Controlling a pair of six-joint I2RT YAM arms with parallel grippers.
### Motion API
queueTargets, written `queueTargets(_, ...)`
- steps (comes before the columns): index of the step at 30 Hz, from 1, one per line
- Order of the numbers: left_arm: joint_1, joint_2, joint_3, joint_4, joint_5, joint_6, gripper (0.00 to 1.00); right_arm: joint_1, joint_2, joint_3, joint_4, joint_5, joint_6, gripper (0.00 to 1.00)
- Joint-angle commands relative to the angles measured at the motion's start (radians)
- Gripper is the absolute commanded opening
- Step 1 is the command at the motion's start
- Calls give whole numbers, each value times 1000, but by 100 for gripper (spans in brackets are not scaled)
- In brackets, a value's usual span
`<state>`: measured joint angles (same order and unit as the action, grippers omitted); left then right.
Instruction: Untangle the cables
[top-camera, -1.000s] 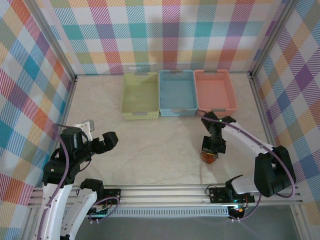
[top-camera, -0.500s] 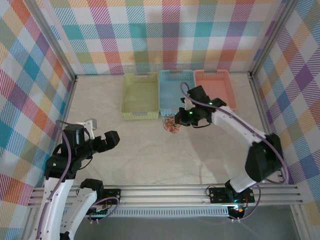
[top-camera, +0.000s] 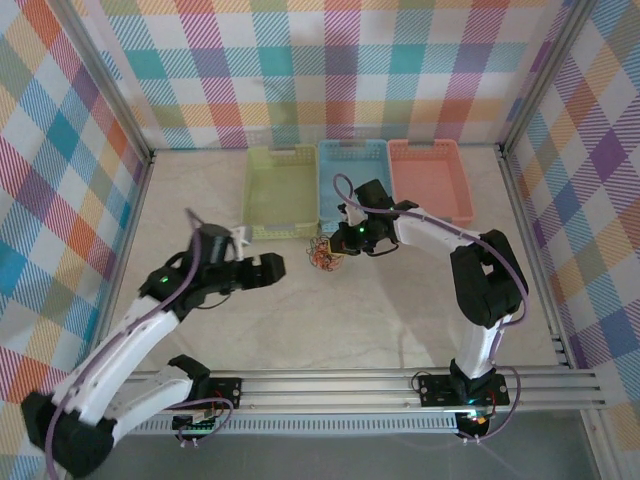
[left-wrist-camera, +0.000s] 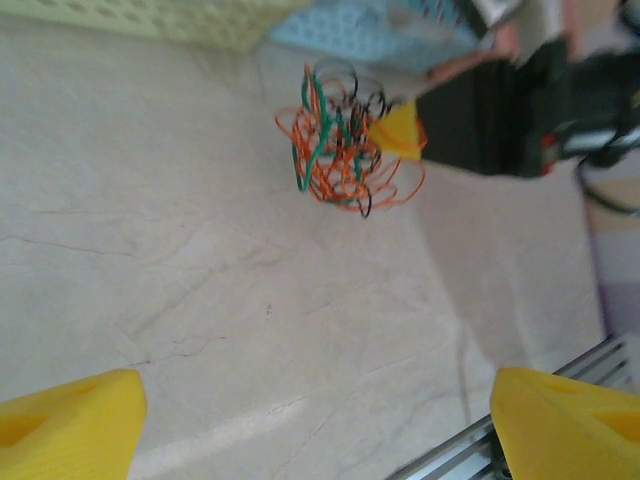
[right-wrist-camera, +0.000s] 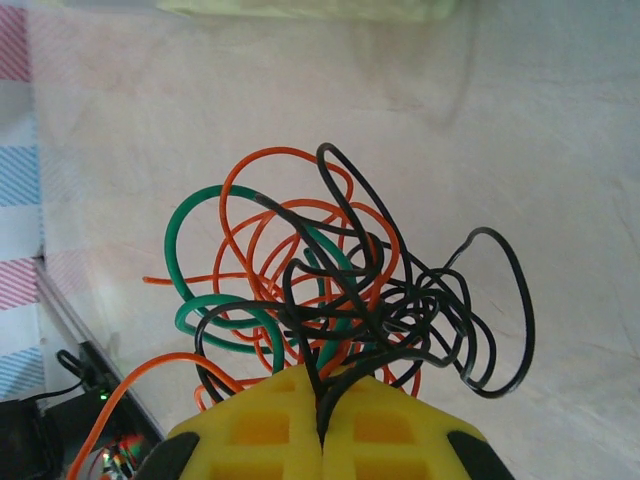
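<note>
L gripper (top-camera: 262, 270) is seen left of table (top-camera: 350, 320) centre, jaws wide, nothing held. Further in, tangled cables (top-camera: 322, 254) are pinched in the closed R gripper (top-camera: 340, 243), just before blue basket (top-camera: 355, 185) at far edge.

Clamped in right tool (top-camera: 339, 243), cables (top-camera: 323, 254) just before baskets (top-camera: 283, 232) at bench (top-camera: 300, 320) back; left tool (top-camera: 271, 270) leftward, apart.

The top camera looks down from above and behind the arm bases, over the whole table (top-camera: 350, 330) out to the far baskets (top-camera: 355, 190). The left wrist camera faces right, well above the table, some way from the cables (left-wrist-camera: 340, 150). The right wrist camera faces left, very close to them. All three views share the cables.
</note>
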<state>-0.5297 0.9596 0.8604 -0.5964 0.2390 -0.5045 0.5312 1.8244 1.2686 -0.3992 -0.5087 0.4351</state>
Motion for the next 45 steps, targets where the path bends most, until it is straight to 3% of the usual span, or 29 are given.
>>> queueTargets(1, -80, 128, 80, 108, -118, 35, 88, -7, 11, -24, 99, -117, -20, 2)
queueTargets(6, -114, 344, 205, 165, -161, 121, 80, -12, -13, -61, 175, -163, -22, 2)
queueTargets(11, -128, 449, 313, 160, -199, 291, 78, -14, -43, -87, 209, -185, -45, 1)
queueTargets(18, -127, 534, 388, 168, -130, 560, 79, -28, -69, -118, 236, -187, -91, 1)
queueTargets(24, -95, 538, 252, 371, -56, 507, 79, -36, -115, -183, 327, -157, -94, 2)
queueTargets(28, -46, 528, 111, 527, 66, 486, 77, -43, -131, -239, 412, -145, -86, 1)
queueTargets(30, -34, 518, 38, 591, 82, 526, 73, -43, -124, -248, 431, -150, -79, 1)
queueTargets(36, -28, 467, -48, 703, 92, 563, 75, -44, -101, -238, 419, -156, -81, 1)
queueTargets(39, -29, 417, -153, 867, 218, 626, 76, -44, -101, -239, 418, -152, -85, 1)
queueTargets(41, -30, 380, -207, 946, 197, 620, 77, -44, -99, -237, 415, -152, -84, 2)
queueTargets(45, -29, 354, -189, 912, 137, 606, 77, -45, -101, -239, 421, -154, -80, 2)
